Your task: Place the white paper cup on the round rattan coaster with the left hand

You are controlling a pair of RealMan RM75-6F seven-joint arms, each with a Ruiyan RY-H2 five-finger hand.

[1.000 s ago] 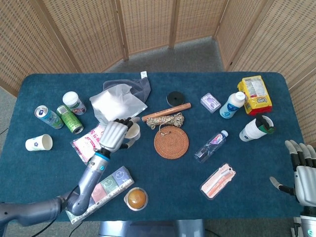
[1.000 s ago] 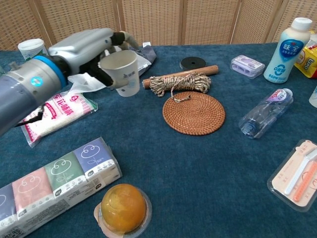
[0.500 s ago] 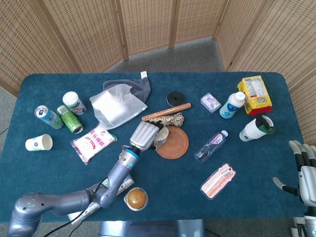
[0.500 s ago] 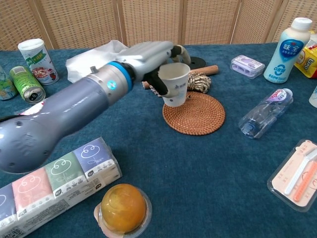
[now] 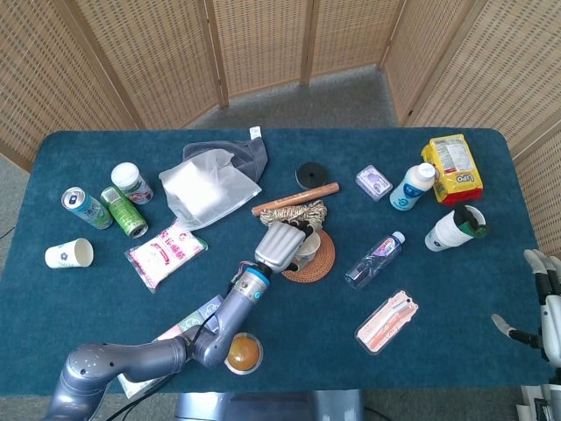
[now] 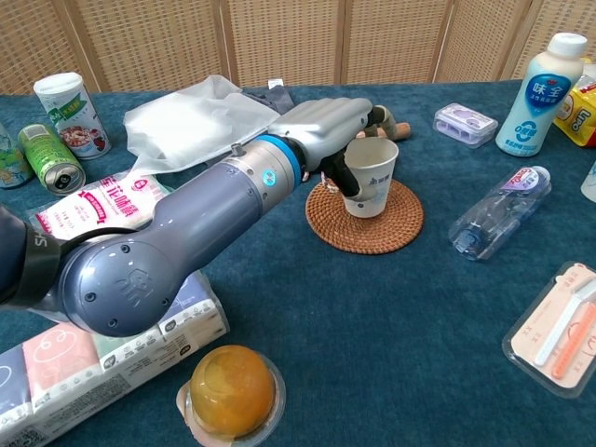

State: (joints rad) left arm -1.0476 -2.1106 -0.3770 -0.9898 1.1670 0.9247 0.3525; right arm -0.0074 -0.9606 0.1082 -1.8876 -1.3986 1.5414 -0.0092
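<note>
1. The left hand (image 6: 328, 124) reaches across the blue desk (image 6: 400, 326) and grasps the white paper cup (image 6: 372, 176); its fingers (image 6: 343, 174) wrap the cup's far side.
2. The cup stands upright, mouth up, over the round rattan coaster (image 6: 364, 216). In the chest view its base appears to meet the coaster's surface, slightly toward the far side; whether it bears full weight cannot be told.
3. In the head view the same hand (image 5: 280, 245) covers most of the cup (image 5: 306, 248), and the coaster (image 5: 314, 260) shows only as a crescent at the hand's right.
4. The right hand (image 5: 552, 303) sits at the right edge of the head view, well apart from the coaster, holding nothing, with its fingers spread.
5. Just behind the coaster lie a bundle of twine (image 5: 302, 212) and a wooden stick (image 5: 295, 198), with a black disc (image 5: 309, 174) farther back.
6. To the right of the coaster a small clear bottle (image 6: 499, 211) lies on its side; a white drink bottle (image 6: 533, 94) stands upright beyond it.
7. Near the front edge rest a wrapped bun (image 6: 231, 392) and a pack of tissues (image 6: 56, 372), the latter partly under the left arm.
8. At the left a green can (image 6: 48, 158) lies on its side and a white canister (image 6: 71, 114) stands.
</note>
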